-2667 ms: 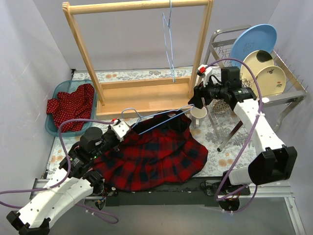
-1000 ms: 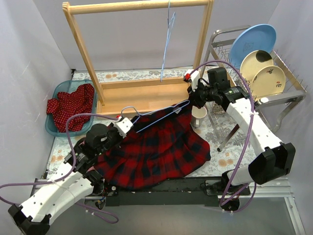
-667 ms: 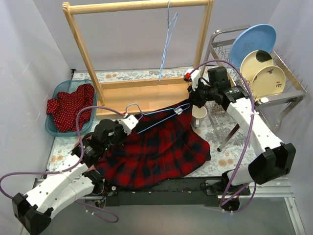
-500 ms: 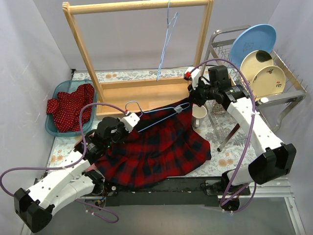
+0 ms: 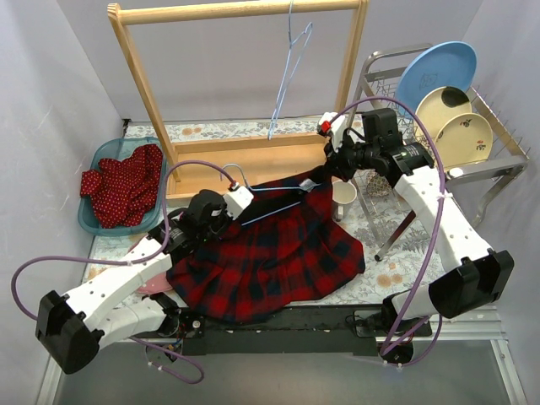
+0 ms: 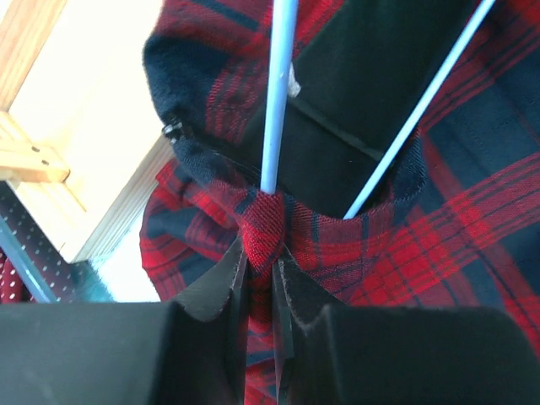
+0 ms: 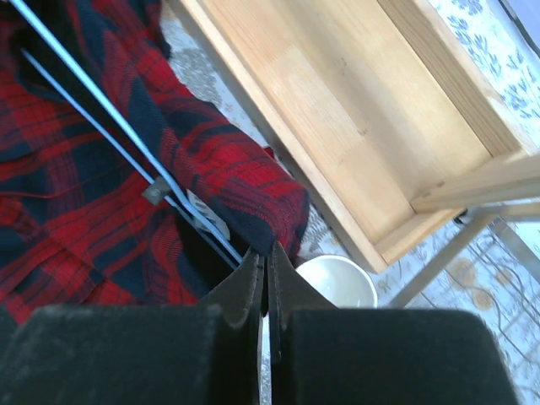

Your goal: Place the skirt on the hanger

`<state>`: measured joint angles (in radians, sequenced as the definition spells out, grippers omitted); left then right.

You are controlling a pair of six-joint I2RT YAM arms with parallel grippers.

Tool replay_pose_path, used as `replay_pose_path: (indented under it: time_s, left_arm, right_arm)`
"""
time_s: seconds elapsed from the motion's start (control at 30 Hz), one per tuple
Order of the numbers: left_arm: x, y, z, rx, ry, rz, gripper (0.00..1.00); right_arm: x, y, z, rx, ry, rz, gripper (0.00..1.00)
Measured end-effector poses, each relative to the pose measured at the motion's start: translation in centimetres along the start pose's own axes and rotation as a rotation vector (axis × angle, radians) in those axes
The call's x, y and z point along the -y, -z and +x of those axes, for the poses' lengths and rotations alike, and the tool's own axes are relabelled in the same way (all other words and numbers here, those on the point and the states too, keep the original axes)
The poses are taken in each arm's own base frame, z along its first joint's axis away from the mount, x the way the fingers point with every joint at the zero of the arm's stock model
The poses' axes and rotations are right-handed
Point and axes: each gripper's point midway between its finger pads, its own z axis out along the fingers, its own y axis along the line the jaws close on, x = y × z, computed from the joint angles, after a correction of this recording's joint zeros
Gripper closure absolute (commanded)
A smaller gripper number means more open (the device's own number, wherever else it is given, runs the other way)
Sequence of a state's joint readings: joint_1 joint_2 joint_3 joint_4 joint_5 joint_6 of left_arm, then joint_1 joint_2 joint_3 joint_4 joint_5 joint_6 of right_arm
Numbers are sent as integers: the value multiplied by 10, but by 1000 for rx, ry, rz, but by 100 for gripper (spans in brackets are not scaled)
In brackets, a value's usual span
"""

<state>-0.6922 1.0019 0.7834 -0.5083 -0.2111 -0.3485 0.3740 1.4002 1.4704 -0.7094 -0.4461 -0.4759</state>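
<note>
The red plaid skirt [image 5: 278, 257] lies spread on the table, its waistband raised at the far edge. A light-blue wire hanger [image 5: 274, 192] runs inside that waistband, with its hook near the wooden base. My left gripper [image 5: 243, 202] is shut on a fold of the waistband [image 6: 263, 228], just below the two hanger wires [image 6: 277, 101]. At the other end, my right gripper [image 5: 326, 175] is shut on the waistband's dark edge [image 7: 278, 215], beside the hanger's end [image 7: 181, 202].
A wooden garment rack [image 5: 236, 12] stands behind, with a second blue hanger [image 5: 287, 72] dangling from its rail. A white cup [image 5: 343, 196] sits just right of the skirt. A teal basin of red cloth [image 5: 118, 181] is at left. The dish rack [image 5: 460, 110] is at right.
My left gripper has sunk lower and moved towards the rack, carrying the waistband and hanger with it. The right gripper has shifted only slightly. The hanging hanger has swung.
</note>
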Motion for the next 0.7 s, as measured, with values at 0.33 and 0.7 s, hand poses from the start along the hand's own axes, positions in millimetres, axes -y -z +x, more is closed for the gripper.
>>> replay_pose_path:
  time_s: [0.33,0.7]
  left_arm:
    - [-1,-4,20,-140,-65,-46,100]
    - [-16,16,11,-97,-58,-121,100]
  right_arm:
    - [-76,1,-51,146,55,-294,99]
    - [-156,4,-63,209,118,-591,99]
